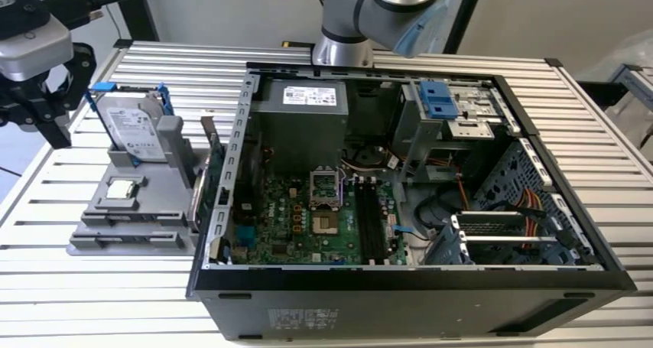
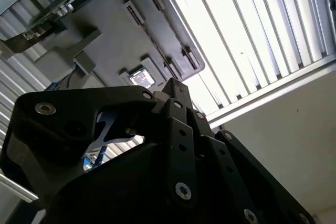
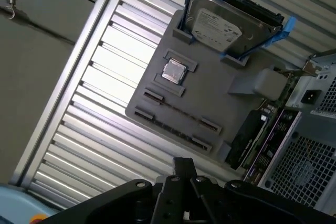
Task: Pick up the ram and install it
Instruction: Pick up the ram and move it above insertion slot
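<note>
A grey holder (image 1: pixel 122 210) lies on the slatted table, to the exterior view's left of the open computer case (image 1: pixel 408 172). Between the holder's slotted clips a thin dark strip stands on edge; it looks like the ram (image 3: pixel 180 112), though I cannot be sure. My gripper (image 1: pixel 33 128) hangs closed and empty above the table, at the exterior view's far left, beyond the holder and apart from it. Its black linkage (image 3: pixel 184 192) shows in both wrist views. Long black memory slots (image 1: pixel 372 218) run along the motherboard inside the case.
On the holder a silver hard drive in a blue frame (image 1: pixel 133 126) leans upright, and a small square silver chip (image 1: pixel 122 188) lies flat. A dark card (image 3: pixel 247 137) stands between the holder and the case wall. The table edge (image 3: pixel 68 77) is close by.
</note>
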Controlling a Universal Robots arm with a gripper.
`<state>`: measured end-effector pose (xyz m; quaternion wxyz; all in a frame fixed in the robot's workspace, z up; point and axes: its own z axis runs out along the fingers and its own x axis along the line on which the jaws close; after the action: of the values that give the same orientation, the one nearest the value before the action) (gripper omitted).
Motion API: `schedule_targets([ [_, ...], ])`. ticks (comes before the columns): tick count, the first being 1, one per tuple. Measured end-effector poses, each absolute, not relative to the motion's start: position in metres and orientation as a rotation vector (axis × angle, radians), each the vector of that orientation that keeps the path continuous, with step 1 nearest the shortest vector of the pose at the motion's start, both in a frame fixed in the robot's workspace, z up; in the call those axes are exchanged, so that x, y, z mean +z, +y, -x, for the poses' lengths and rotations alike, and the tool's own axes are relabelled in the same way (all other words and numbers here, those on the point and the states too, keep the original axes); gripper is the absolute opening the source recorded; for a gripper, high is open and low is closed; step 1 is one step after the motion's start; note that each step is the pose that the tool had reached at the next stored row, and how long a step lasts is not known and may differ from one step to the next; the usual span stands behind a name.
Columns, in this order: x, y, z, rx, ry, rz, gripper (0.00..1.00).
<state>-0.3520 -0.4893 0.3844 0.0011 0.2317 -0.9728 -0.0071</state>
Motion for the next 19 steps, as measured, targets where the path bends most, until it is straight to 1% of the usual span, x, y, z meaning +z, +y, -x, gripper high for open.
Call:
schedule_targets([
  [19,0.3844,-0.4893,0.3520,-0.006,-3.003,-0.905,0.00],
])
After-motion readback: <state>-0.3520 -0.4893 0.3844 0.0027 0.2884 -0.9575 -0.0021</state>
